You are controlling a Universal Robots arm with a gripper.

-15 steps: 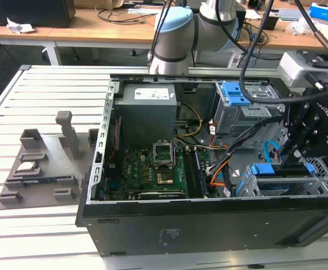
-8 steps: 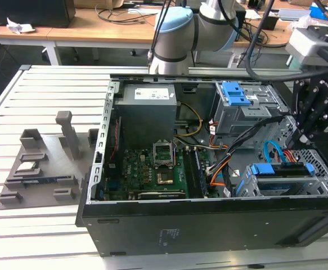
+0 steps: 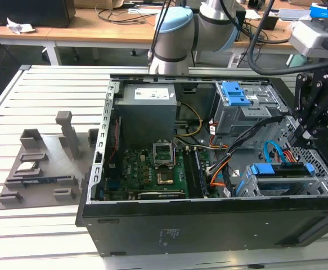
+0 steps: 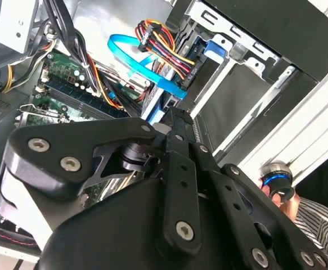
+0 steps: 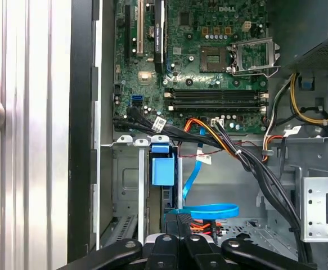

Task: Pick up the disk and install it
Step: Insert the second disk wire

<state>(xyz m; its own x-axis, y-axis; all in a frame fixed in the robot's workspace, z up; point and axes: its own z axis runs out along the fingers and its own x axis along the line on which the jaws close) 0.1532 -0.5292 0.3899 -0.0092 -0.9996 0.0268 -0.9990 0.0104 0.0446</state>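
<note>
Gripper (image 3: 304, 132), black, sits above the lower drive cage (image 3: 321, 180) at the exterior view's right inside the open computer case (image 3: 152, 225); jaw state cannot be told. The disk (image 3: 282, 169), with blue rails, sits in that cage, just below the gripper.

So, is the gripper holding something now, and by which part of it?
It cannot be told. The gripper is down inside the computer case, above the drive cage, and its fingertips are hidden.
</note>
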